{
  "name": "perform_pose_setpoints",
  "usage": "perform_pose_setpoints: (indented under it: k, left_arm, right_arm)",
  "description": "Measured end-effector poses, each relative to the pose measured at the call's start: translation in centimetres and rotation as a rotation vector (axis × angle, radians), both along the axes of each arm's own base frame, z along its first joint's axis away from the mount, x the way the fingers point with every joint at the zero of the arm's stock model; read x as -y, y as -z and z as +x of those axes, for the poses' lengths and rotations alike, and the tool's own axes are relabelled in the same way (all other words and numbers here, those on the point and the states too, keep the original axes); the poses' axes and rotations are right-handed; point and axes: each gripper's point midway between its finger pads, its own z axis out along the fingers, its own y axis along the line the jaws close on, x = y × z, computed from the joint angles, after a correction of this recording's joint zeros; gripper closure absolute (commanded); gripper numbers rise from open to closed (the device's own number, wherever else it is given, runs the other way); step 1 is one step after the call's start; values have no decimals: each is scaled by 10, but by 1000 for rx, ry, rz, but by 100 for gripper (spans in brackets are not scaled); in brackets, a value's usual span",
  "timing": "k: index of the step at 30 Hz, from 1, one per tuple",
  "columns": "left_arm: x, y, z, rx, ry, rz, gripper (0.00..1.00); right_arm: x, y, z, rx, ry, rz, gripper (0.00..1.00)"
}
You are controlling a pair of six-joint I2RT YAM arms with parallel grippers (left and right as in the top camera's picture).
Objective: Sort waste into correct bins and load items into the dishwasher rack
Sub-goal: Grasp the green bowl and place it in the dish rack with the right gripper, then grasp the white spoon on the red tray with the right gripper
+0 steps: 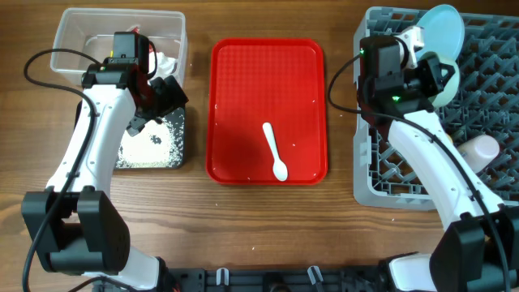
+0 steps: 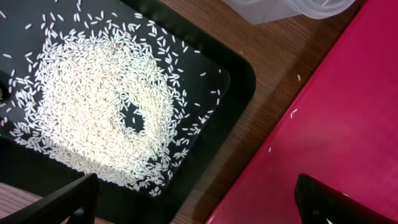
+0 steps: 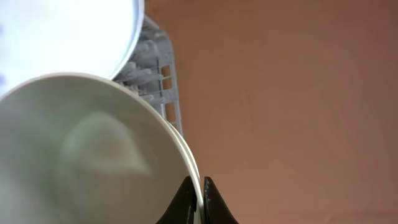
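no legible txt, no labels, brands or nos., dishwasher rack (image 1: 369, 174) unmarked, red tray (image 1: 243, 81) unmarked

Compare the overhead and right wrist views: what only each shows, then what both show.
Overhead only: the flat red plastic serving tray with a white plastic spoon on it, the clear rectangular tub and the black tray of white rice grains. Right wrist only: the right gripper seen shut on the rim of the pale mint round bowl. Both: that bowl, the light blue round plate and the grey plastic lattice rack.
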Motion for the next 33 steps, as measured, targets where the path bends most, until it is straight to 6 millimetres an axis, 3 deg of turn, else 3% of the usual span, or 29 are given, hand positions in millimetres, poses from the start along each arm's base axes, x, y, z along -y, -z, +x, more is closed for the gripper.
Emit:
perform_pose_setpoints:
  k: [8,15,17,22,24,29,33]
  left_arm:
    - [0,0,0,0,0,0,0]
    - [0,0,0,0,0,0,0]
    - [0,0,0,0,0,0,0]
    - [0,0,0,0,0,0,0]
    - [0,0,0,0,0,0,0]
    - [0,0,0,0,0,0,0]
    - [0,0,0,0,0,0,0]
  right_arm:
    - [-5,61,17,-254,-31,-55,96]
    - [-8,65,17,-269,-39,-55,92]
    - [-22,68,19,-273,-78,-50,80]
    - [-64,81,26,-299,-218,0,21]
    - [-69,83,25,-312,-232,-2,10]
    - [-73,77,24,-301,-226,-32,1]
    - [-99,80,27,-278,-296,-4,0]
